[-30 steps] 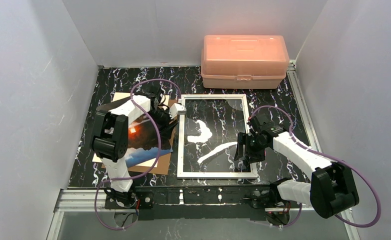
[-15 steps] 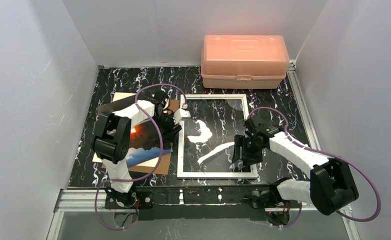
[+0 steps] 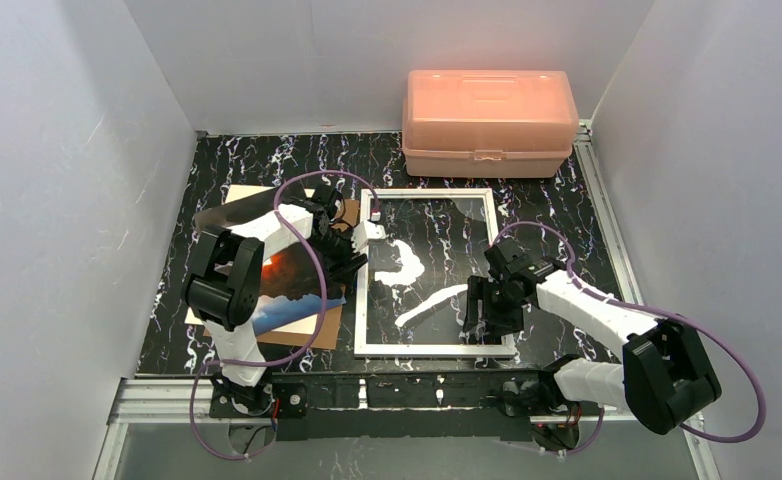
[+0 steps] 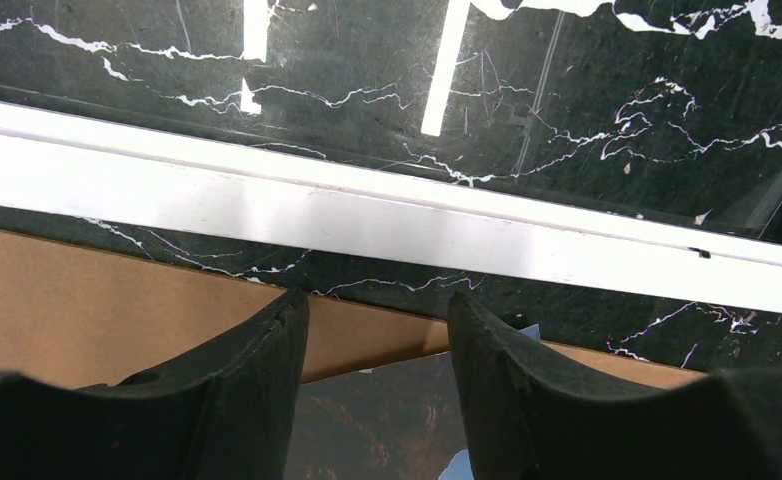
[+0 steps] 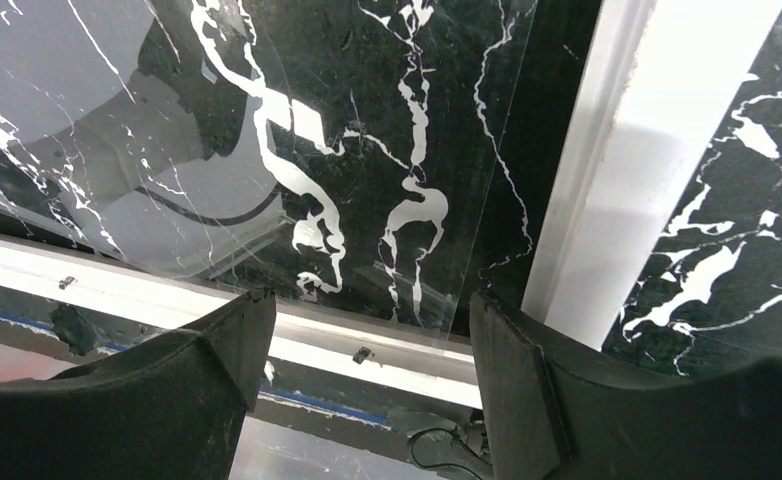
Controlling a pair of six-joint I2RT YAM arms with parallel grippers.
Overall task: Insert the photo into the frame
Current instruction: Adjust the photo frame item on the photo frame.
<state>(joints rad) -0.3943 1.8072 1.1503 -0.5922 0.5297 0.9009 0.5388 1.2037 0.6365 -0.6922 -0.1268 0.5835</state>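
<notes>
On the black marble table [image 3: 247, 160], the white frame [image 3: 432, 349] lies flat at centre. Left of it, the photo [image 3: 285, 308] rests on a brown board [image 3: 239, 196]. My left hand [image 4: 377, 305] hovers half open over the photo's edge, empty; my right hand [image 5: 367, 310] gapes wide over the frame's right side, empty.

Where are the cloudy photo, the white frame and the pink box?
glossy cloud photo [image 3: 282, 312], top view, blue bottom part.
white rectangular picture frame [image 3: 432, 349], top view, near rail.
pink plastic box [image 3: 489, 100], top view, lid middle.
</notes>
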